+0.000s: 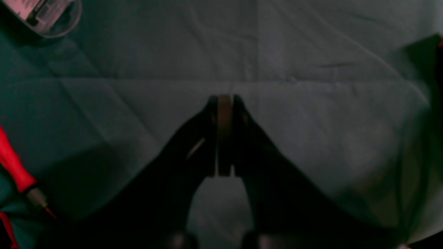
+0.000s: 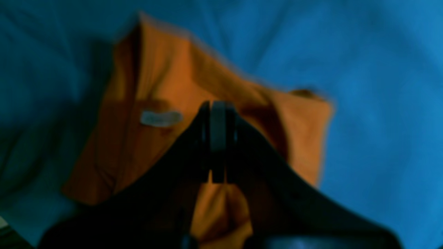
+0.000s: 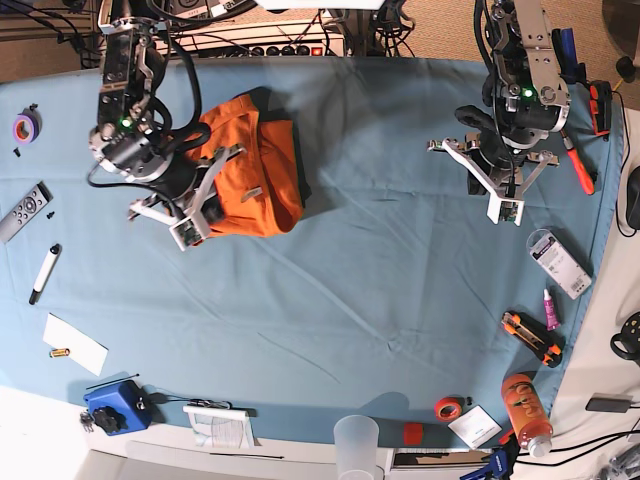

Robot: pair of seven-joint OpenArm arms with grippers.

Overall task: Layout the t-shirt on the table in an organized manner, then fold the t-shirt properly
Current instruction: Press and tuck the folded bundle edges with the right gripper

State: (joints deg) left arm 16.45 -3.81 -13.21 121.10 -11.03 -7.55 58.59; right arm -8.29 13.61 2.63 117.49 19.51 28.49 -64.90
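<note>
The table lies under wrinkled teal cloth. The t-shirt, bright orange, sits bunched at about ten o'clock, its white label showing, though blurred. The right gripper hovers over its edge, jaws closed, seemingly empty. The left gripper, at two o'clock, is closed on nothing.

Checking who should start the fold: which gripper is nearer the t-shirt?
Right. The right gripper, shut, hovers at the t-shirt's edge; the left gripper, shut, sits far across the table.
</note>
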